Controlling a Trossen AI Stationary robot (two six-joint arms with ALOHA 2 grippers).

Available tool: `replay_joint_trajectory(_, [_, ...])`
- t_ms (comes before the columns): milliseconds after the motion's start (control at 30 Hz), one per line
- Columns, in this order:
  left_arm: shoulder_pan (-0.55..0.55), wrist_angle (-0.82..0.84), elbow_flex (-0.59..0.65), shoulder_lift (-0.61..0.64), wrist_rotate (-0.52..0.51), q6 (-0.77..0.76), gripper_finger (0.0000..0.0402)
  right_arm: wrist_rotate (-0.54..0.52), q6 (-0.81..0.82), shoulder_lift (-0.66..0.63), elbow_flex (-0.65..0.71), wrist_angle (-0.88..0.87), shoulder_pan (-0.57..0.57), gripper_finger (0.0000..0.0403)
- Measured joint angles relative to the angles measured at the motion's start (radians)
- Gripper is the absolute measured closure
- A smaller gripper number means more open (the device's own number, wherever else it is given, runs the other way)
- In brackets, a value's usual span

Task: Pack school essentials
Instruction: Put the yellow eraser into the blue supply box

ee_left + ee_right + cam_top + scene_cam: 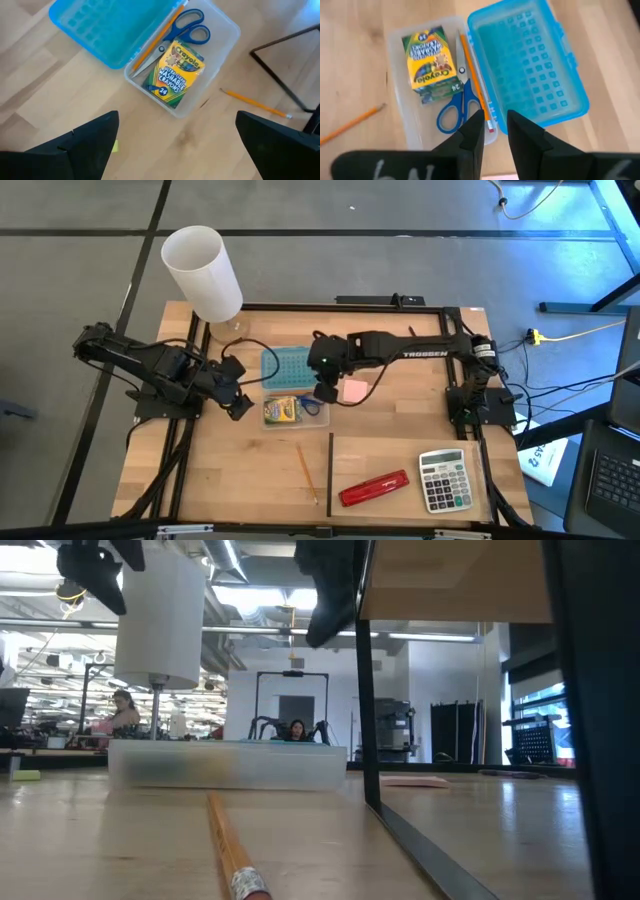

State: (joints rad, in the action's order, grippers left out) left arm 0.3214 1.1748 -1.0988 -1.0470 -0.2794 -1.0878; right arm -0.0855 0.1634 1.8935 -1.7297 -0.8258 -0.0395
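Observation:
A clear pencil case (296, 412) with its blue lid (288, 367) swung open lies mid-table. Inside it lie the yellow-green crayon box (176, 74), the blue-handled scissors (186, 31) and an orange pencil (473, 75). A second orange pencil (306, 469) lies flat on the table near the front edge. The pink sticky-note pad (353, 390) rests flat to the right of the case. A tiny yellow eraser (115, 146) lies on the table under my left gripper. My left gripper (236, 400) hovers wide open left of the case. My right gripper (325, 391) hangs over the case's right end, its fingers a narrow gap apart and empty. A dark pen lies at the back right, partly hidden by my right arm.
A white cylinder (203, 272) stands at the far left corner. The red stapler (373, 488) and grey calculator (443, 478) lie near the front right, to the right of a thin dark frame line (331, 470). Bare wood shows at the near left.

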Motion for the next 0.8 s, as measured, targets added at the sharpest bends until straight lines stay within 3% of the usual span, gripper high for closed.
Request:
replay_joint_trajectory(133, [0.004, 0.001, 0.0, 0.0, 0.003, -0.09, 0.0007, 0.0, 0.095, -0.001, -0.064, -0.049, -0.001, 0.0318])
replay_joint_trajectory(333, [0.032, 0.006, 0.0, 0.0, 0.001, -0.141, 0.0007, 0.036, 0.053, -0.001, -0.115, -0.088, 0.018, 0.0318])
replay_joint_trajectory(533, [0.054, 0.007, 0.0, 0.0, -0.038, -0.187, 0.0007, 0.035, 0.192, -0.001, -0.193, -0.154, 0.035, 0.0318])
replay_joint_trajectory(800, [0.073, 0.007, 0.0, -0.001, -0.052, -0.215, 0.0007, 0.031, 0.198, -0.001, -0.28, -0.151, 0.123, 0.0318])
